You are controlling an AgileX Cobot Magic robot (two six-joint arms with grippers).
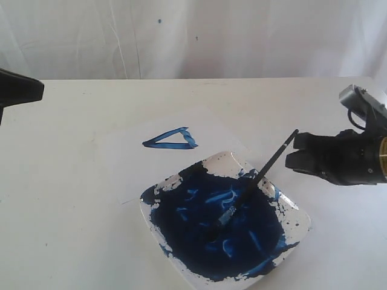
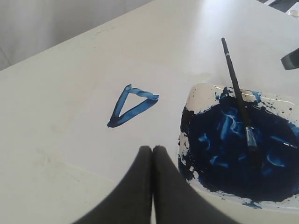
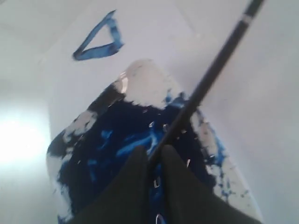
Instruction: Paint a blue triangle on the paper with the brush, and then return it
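The brush (image 1: 266, 166) looks light and stiff, so pinch its dry upper handle (left gripper (image 2: 152, 149) and right gripper (image 1: 294, 151) both closed, empty).

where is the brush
In the exterior view the brush rests right of centre, bristles in the plate's blue paint, handle over its rim toward the right gripper.

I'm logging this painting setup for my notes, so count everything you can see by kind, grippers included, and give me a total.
Brush: 1
Plate: 1
Paper: 1
Painted triangle: 1
Grippers: 2, the left gripper and the right gripper
Total: 6
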